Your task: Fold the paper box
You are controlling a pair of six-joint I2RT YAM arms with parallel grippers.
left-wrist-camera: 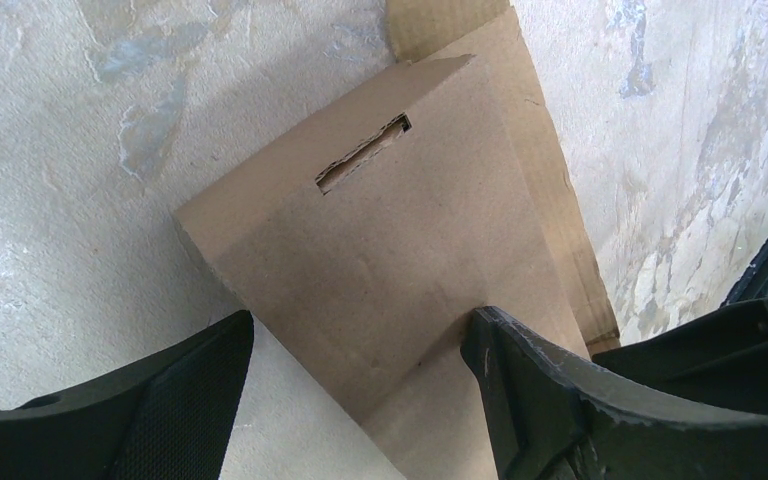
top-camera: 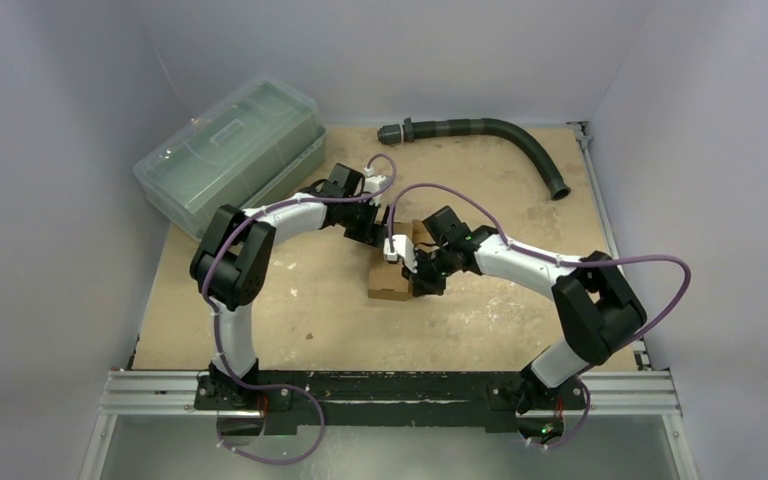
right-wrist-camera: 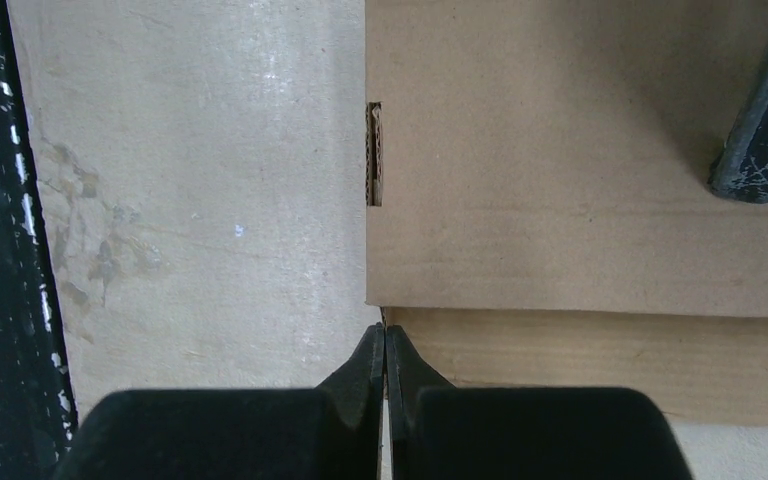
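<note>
Left gripper [left-wrist-camera: 358, 330] jaws apart over paper box [left-wrist-camera: 380, 230]; right gripper [right-wrist-camera: 385, 335] jaws together at its corner. I push crease slowly, squarely.

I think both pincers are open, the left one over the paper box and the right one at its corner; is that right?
Not quite. The right pincer is shut, its fingers pressed together at the corner of the paper box, as the right wrist view shows. The left pincer is indeed open over the box.
</note>
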